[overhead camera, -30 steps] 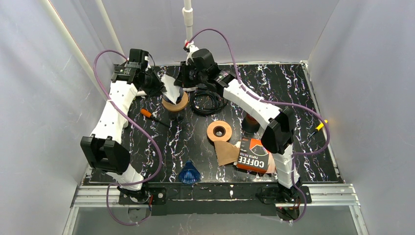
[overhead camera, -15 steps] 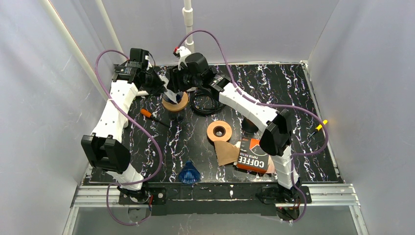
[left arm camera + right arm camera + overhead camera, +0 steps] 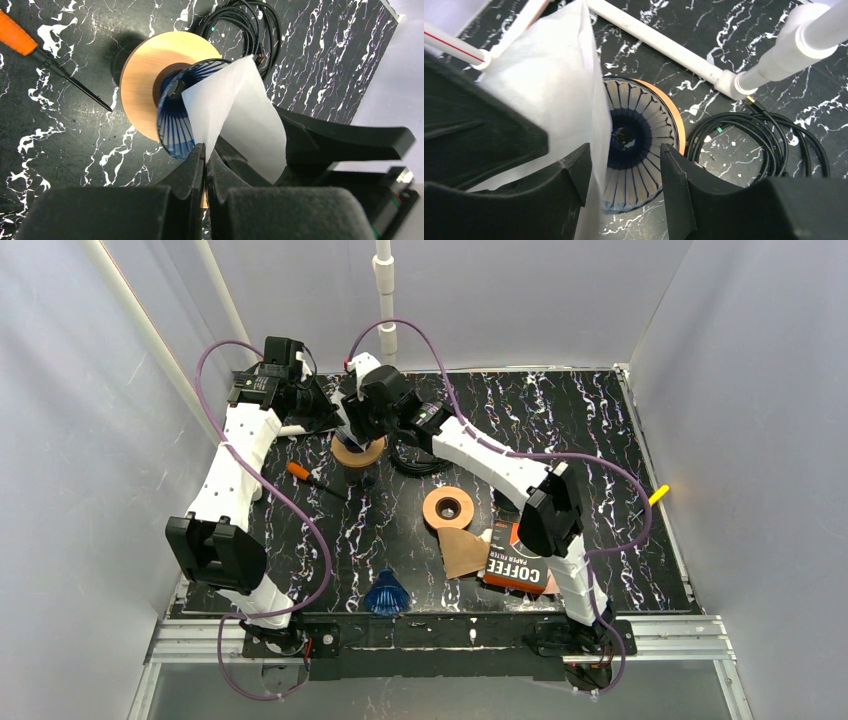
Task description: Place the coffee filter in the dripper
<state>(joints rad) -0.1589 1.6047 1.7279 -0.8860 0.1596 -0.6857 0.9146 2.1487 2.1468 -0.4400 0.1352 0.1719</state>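
Observation:
A white paper coffee filter stands over a ribbed blue dripper that sits on a round wooden stand at the back left of the table. My left gripper is shut on the filter's lower edge. My right gripper is open above the dripper; the filter lies against its left finger. In the top view both grippers crowd over the stand, and the filter is mostly hidden there.
A coiled black cable lies right of the stand. An orange-handled screwdriver lies to its left. A second wooden ring, a brown filter, a coffee filter box and a second blue dripper lie nearer the front.
My right gripper has moved down over the dripper and opened. My left gripper has closed on the filter.

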